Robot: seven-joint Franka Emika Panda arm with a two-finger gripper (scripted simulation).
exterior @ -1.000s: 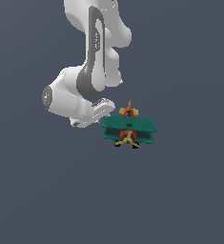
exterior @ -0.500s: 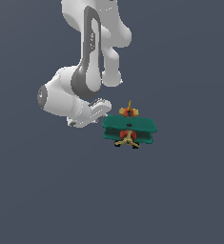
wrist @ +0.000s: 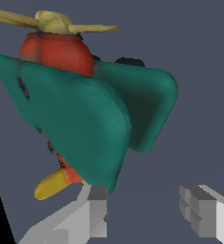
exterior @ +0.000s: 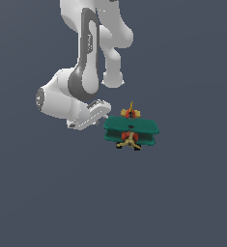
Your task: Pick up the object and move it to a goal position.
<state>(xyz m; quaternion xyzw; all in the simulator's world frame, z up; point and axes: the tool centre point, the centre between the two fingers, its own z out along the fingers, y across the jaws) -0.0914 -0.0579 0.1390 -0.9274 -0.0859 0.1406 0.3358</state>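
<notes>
Glossy white rounded arm links (exterior: 93, 29), dark grey joint bands, grey-capped bulbous wrist housing, blocky pale grey fingers (wrist: 199, 217) with darker pads.

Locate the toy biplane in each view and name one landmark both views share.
Exterior view: the toy biplane sits just right of centre, beside the arm's end.
Wrist view: it fills the upper and middle picture, ahead of the open gripper.
Shared landmark: the yellow propeller at the red nose.

Smooth matt plastic-looking biplane (wrist: 85, 114)
</notes>
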